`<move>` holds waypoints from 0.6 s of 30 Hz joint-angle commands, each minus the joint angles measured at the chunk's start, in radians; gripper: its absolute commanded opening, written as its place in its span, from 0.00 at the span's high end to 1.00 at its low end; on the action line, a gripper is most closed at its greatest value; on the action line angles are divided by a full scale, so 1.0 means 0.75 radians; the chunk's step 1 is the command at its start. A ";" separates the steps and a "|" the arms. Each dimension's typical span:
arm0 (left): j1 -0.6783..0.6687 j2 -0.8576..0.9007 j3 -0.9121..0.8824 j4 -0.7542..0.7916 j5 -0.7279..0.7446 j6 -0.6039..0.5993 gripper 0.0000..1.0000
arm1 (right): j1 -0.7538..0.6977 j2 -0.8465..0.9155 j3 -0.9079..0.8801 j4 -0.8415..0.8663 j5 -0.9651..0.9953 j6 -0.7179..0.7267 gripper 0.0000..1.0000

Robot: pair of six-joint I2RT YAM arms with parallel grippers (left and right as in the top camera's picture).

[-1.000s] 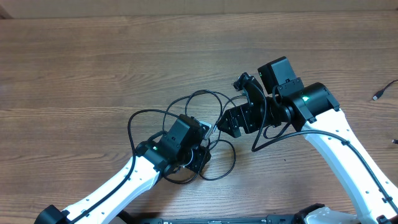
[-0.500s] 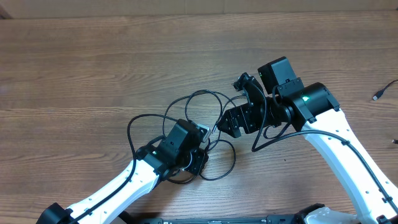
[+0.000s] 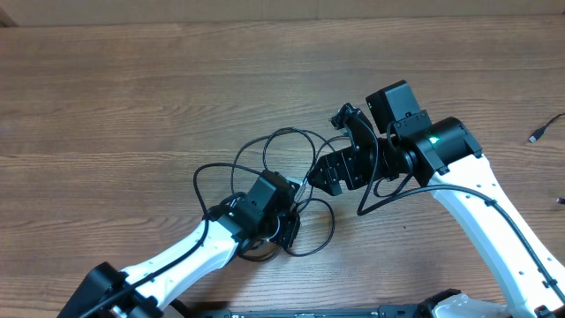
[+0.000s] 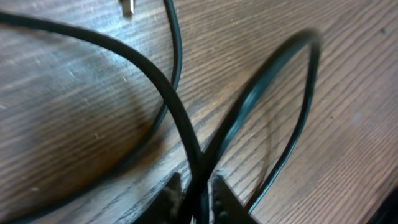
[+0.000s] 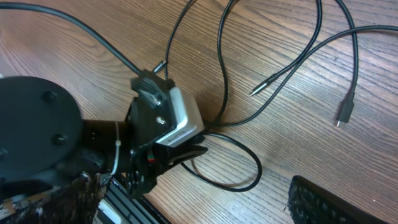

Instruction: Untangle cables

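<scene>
Several thin black flexible cables (image 4: 163,87) lie looped mid-way across the brown wooden desk (image 3: 132,88). The left pincer (image 4: 198,200) closes on two crossing strands, likely to draw them free. The right pincer (image 3: 336,147) hangs released just right of them.

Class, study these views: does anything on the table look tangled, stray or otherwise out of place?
The cables lie looped over one another in the middle of the table; the left gripper pinches them where two strands cross. One plug end lies alone near its right edge, apart from the tangle.
</scene>
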 commanded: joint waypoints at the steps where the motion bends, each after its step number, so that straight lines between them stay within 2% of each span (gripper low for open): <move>1: -0.011 0.015 -0.013 0.007 0.016 -0.025 0.90 | -0.005 -0.004 0.000 0.009 -0.007 -0.002 0.05; 6: -0.007 -0.009 0.008 0.013 0.050 -0.024 0.89 | -0.005 -0.004 0.000 0.014 -0.008 0.000 0.05; 8: -0.006 -0.031 0.024 0.004 0.049 -0.024 0.88 | -0.005 -0.004 0.000 -0.011 -0.008 0.026 0.00; 10: -0.006 -0.051 0.043 -0.007 0.042 -0.023 0.86 | -0.005 -0.004 0.000 -0.052 -0.007 0.026 0.00; 18: 0.037 -0.122 0.167 -0.105 0.039 -0.035 0.80 | -0.005 -0.004 0.000 -0.226 -0.006 -0.199 0.00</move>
